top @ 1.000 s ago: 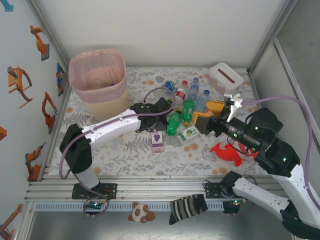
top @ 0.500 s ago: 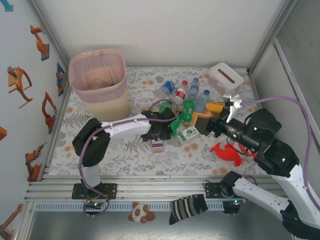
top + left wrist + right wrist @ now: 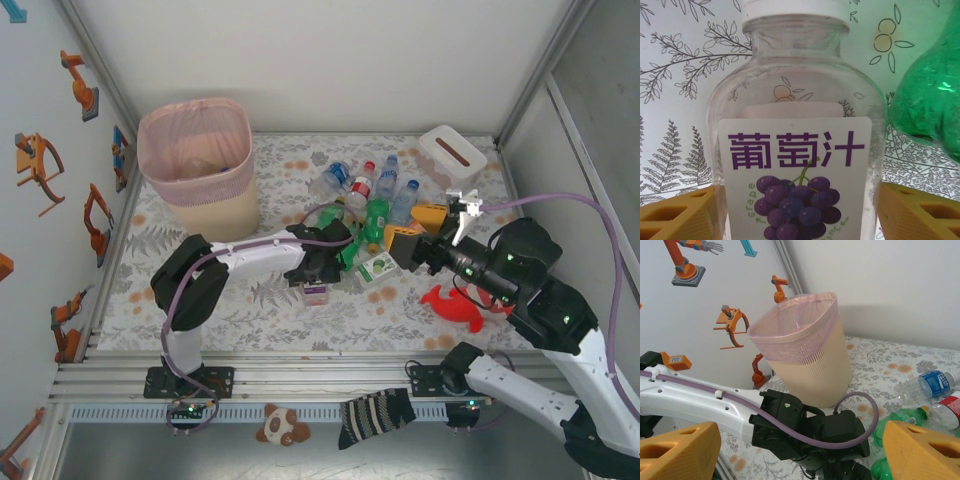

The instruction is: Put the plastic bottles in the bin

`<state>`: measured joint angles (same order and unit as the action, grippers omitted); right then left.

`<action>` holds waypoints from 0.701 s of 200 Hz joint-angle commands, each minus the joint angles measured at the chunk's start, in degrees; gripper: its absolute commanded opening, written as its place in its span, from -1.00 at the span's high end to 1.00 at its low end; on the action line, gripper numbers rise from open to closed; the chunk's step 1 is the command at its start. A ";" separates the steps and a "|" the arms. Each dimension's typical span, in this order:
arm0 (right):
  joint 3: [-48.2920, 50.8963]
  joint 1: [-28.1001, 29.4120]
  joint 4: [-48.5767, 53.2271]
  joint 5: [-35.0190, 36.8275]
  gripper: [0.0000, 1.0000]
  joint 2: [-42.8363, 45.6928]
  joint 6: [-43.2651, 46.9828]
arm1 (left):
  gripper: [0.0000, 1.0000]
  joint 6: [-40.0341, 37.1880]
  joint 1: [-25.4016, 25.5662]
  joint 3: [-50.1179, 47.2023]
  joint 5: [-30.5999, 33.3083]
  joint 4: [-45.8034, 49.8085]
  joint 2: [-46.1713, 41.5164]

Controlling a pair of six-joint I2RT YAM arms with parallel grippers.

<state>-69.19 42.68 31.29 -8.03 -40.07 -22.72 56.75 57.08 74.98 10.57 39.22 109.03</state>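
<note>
The left pincer (image 3: 797, 195) straddles the clear plastic bottle with the purple grape label (image 3: 796, 100) lying on the floral worktop (image 3: 260, 310), seemingly to carry it to the tall cream bin with a pink liner (image 3: 225, 210) well to the left, though a firm clamp cannot be told, while the right pincer (image 3: 800, 437) hangs apart and empty.

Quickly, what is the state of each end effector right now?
Left end effector: straddles the grape bottle; grip cannot be told.
Right end effector: open, empty.
</note>
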 commanded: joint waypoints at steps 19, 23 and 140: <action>0.44 0.20 -0.45 0.24 -0.67 0.69 -1.19 | -0.46 -0.41 0.11 -0.60 -0.45 0.24 1.19; 0.46 0.21 -0.44 0.21 -0.67 0.70 -1.21 | -0.45 -0.41 0.14 -0.56 -0.41 0.17 1.20; 0.11 0.21 -0.01 0.39 -0.67 0.92 -1.22 | -0.29 -6.20 -0.34 4.93 4.74 6.70 -6.44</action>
<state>-68.95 42.68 31.31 -8.03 -39.59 -23.57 54.06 57.06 76.09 12.62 42.09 107.02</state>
